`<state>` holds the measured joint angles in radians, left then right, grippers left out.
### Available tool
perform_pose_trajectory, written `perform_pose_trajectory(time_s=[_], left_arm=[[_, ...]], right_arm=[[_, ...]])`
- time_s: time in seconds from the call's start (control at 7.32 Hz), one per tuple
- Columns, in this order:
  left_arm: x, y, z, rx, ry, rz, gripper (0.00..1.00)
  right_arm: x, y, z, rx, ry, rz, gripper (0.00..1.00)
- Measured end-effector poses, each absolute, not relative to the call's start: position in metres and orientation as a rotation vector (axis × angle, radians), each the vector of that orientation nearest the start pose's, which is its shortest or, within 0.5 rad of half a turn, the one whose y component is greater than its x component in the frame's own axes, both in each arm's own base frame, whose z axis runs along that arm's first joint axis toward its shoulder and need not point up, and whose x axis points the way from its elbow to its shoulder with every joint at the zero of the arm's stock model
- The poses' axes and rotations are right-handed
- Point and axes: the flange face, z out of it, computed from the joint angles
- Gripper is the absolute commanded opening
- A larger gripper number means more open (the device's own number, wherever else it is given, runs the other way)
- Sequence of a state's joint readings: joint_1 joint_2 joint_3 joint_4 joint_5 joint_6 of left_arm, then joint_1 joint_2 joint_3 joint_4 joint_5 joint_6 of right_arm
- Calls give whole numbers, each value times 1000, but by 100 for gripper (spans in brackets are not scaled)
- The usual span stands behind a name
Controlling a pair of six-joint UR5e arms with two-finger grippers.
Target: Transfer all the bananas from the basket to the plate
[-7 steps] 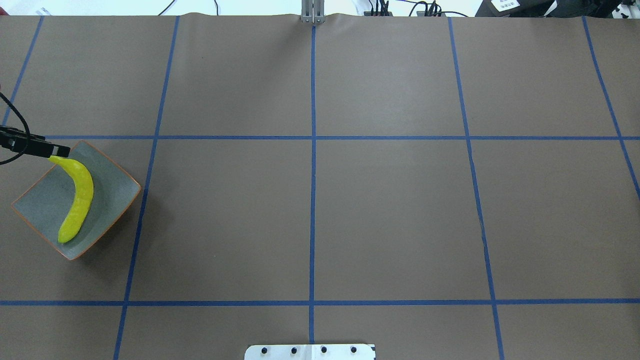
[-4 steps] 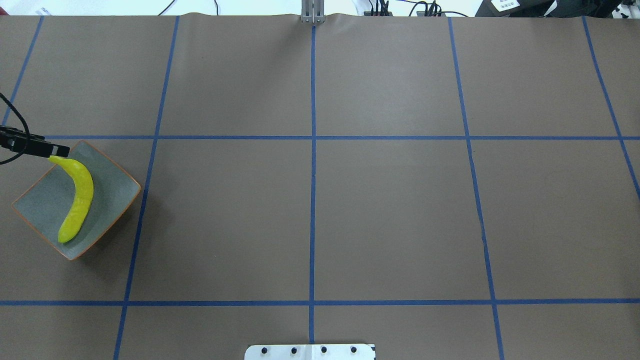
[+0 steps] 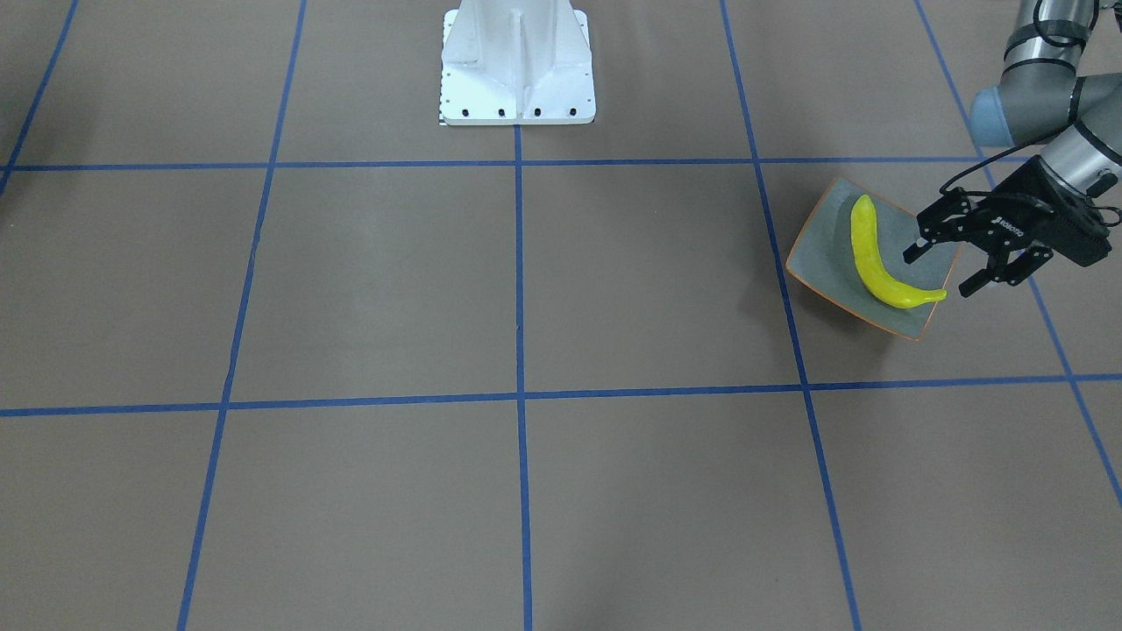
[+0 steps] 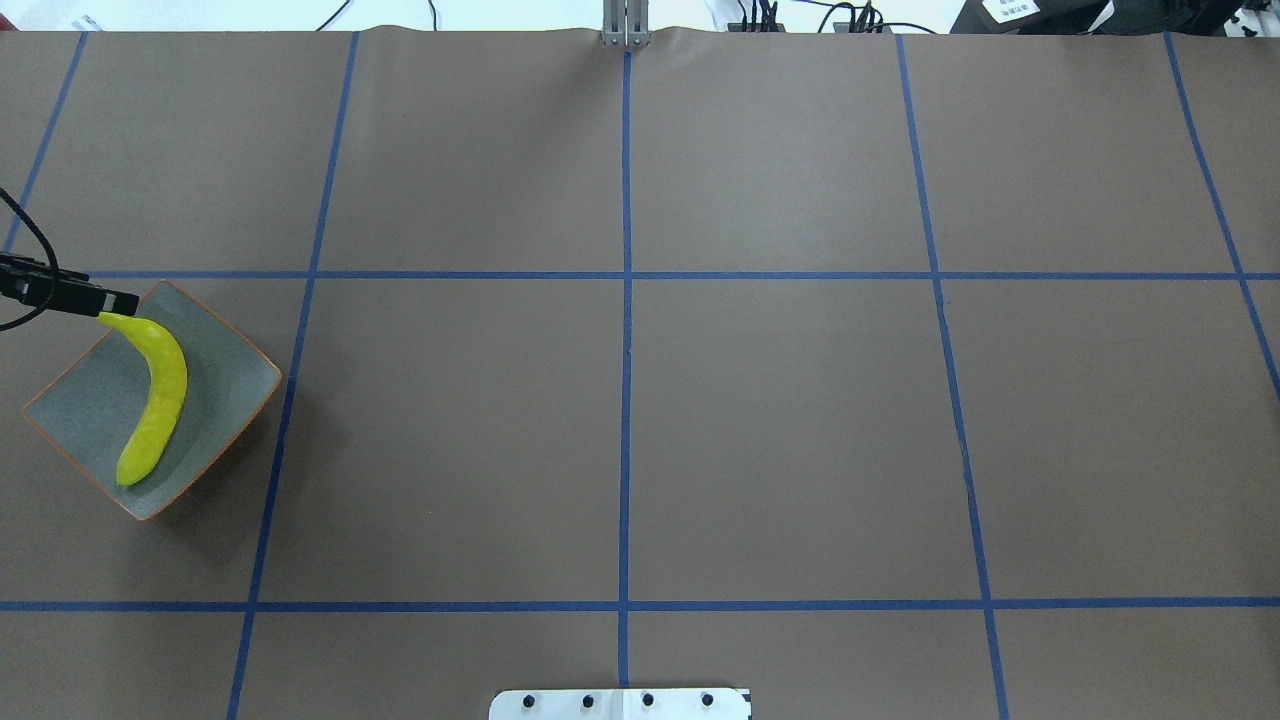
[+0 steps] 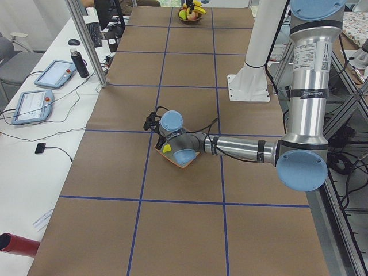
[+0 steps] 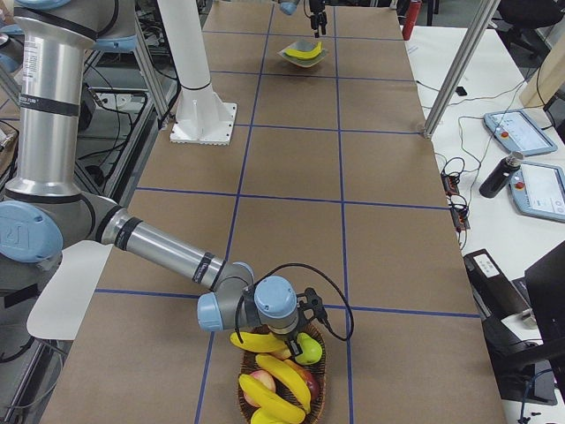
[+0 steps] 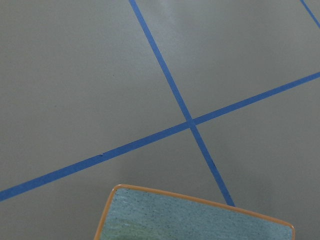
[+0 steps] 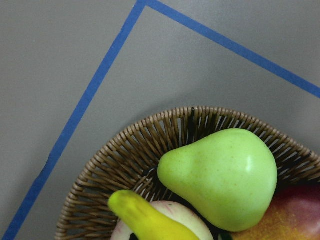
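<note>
The left gripper (image 3: 940, 272) is spread wide over the plate's (image 3: 820, 258) edge and holds nothing. One banana (image 3: 877, 267) lies on the plate, its tip by the gripper. At the desk's (image 3: 526, 280) other end, the right gripper (image 6: 298, 343) hangs over the basket (image 8: 100, 170). It is half spread. Three bananas (image 6: 281, 375) and a pear (image 8: 220, 175) lie in the basket.

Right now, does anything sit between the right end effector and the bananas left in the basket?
No. A green pear sits in the basket beside the nearest banana. That banana's tip shows uncovered, and other bananas lie exposed on top of the fruit.
</note>
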<state>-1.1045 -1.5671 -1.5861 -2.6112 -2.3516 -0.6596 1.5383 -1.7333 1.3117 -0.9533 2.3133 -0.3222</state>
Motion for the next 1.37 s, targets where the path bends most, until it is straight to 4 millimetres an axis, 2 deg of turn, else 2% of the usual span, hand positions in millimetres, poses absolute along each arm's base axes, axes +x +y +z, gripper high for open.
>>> perform_pose_trajectory(time_s=[0.68,0.82,1.23,1.37], left_arm=[[169,-480,541,465,1100,220,99],[169,-480,541,464,1099,219,99],[170,-480,544,458,1098,217,99],[170,-481,544,458,1098,217,99]], right_arm=[[74,-423,770,351,-710,-373,0],[77,-431,756,353,-715,-364,0],[82,-475,670,320,-723,-314,0],[70,-494,645,305,-735,-279,0]])
